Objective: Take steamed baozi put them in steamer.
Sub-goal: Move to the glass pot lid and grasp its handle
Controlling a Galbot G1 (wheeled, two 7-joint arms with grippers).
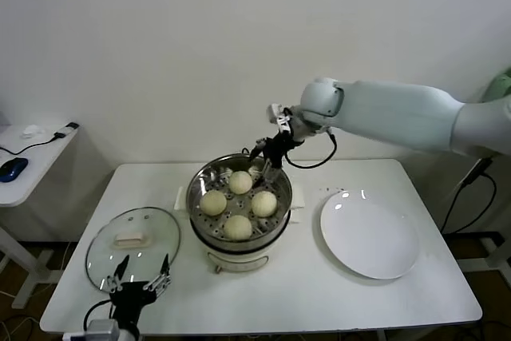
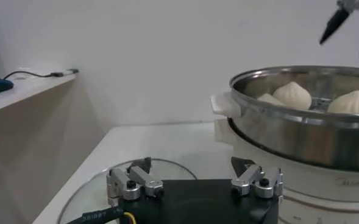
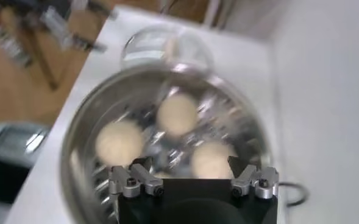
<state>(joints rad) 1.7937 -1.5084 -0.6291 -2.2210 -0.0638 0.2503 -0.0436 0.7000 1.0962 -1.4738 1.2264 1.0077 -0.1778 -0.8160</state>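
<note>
Four cream-white baozi point(image 1: 239, 202) lie on the perforated tray inside the steel steamer point(image 1: 197, 182) at the table's middle. In the right wrist view three of them point(image 3: 177, 113) show in the steamer point(image 3: 75, 134). My right gripper point(image 1: 264, 157) is open and empty, just above the steamer's far rim; in its own view point(image 3: 191, 163) nothing lies between the fingers. My left gripper point(image 1: 140, 271) is open and empty, low at the table's front left over the glass lid. The left wrist view shows it point(image 2: 192, 163) with the steamer point(image 2: 289, 125) and baozi point(image 2: 295, 94) beyond.
A round glass lid point(image 1: 164, 229) with a white handle lies left of the steamer. A flat white plate point(image 1: 369, 237), bare, lies to the right. A side table point(image 1: 32, 153) with a blue mouse stands at the far left. The wall is close behind.
</note>
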